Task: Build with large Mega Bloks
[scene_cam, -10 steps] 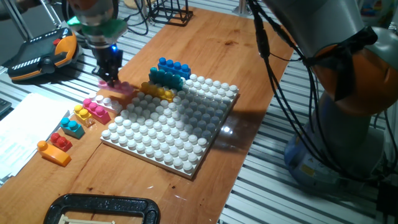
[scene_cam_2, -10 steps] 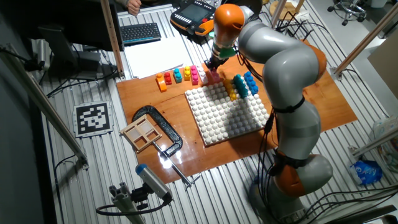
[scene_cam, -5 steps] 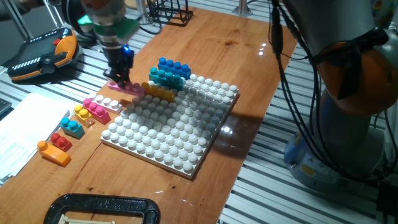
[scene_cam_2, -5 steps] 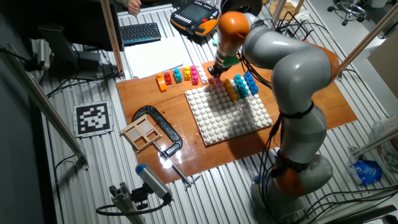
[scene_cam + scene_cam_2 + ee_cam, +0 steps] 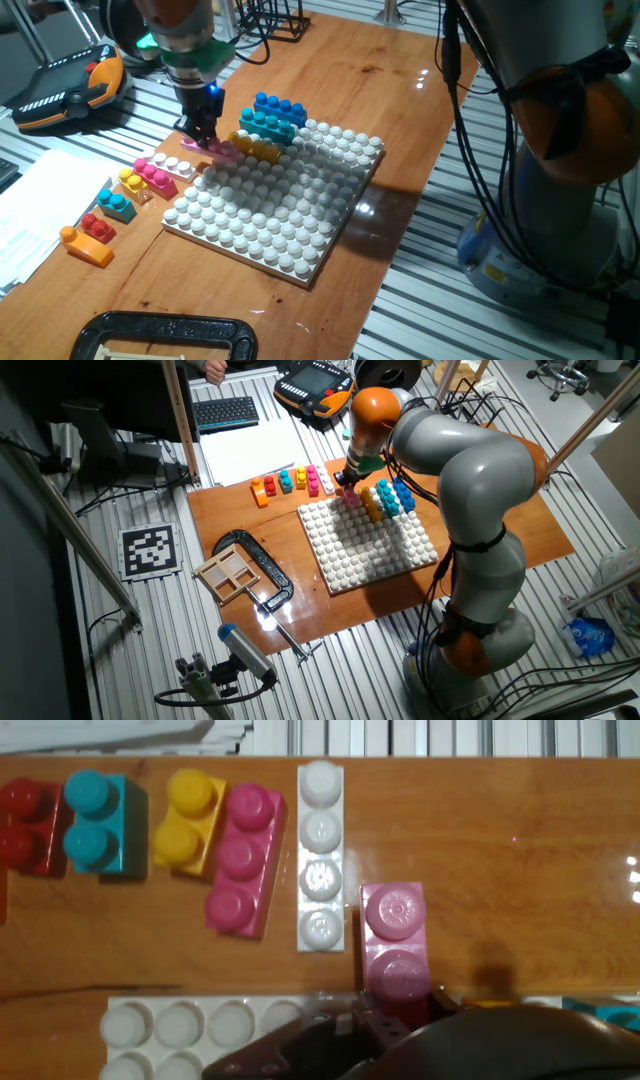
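My gripper is shut on a light pink four-stud brick and holds it at the far left edge of the white baseplate, beside a yellow brick. Teal and blue bricks stand behind the yellow one. In the hand view the pink brick sticks out from the gripper, over the wood just off the baseplate. Loose white, magenta, yellow, teal and red bricks lie in a row beyond it. An orange brick ends that row.
A black and orange teach pendant lies at the far left. Paper sheets lie left of the loose bricks. A black clamp sits at the board's near edge, with a small wooden tray beside it. The arm's cables hang over the right side.
My gripper has carried the light pink brick to the right, from beside the loose bricks to the baseplate's edge next to the yellow brick. The other bricks have not moved.
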Robot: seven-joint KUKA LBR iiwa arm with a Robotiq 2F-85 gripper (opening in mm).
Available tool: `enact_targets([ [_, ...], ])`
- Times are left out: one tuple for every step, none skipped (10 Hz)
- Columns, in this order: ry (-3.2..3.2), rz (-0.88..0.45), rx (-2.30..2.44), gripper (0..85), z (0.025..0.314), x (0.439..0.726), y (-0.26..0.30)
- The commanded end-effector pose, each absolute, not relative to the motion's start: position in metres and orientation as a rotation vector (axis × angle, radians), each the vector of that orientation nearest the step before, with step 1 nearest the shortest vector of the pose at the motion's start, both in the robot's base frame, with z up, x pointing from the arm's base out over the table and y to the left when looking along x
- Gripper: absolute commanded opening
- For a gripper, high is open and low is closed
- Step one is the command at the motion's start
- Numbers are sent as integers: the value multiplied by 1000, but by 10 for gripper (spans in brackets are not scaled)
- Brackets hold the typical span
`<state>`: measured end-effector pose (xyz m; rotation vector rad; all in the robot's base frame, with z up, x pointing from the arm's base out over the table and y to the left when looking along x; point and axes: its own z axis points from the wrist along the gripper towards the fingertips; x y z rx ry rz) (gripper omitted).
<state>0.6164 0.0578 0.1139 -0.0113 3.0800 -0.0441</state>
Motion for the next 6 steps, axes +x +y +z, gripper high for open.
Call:
enact_targets([
  [3083,-33,-21,0,114,616,58],
  [3073,-29,-39,0,114,616,58],
  [3069,-34,-35,0,114,616,58],
  [3078,-27,-42,0,116,611,57],
  [3081,-34,-40,0,119,598,57],
  [3081,-36,-42,0,121,584,54],
])
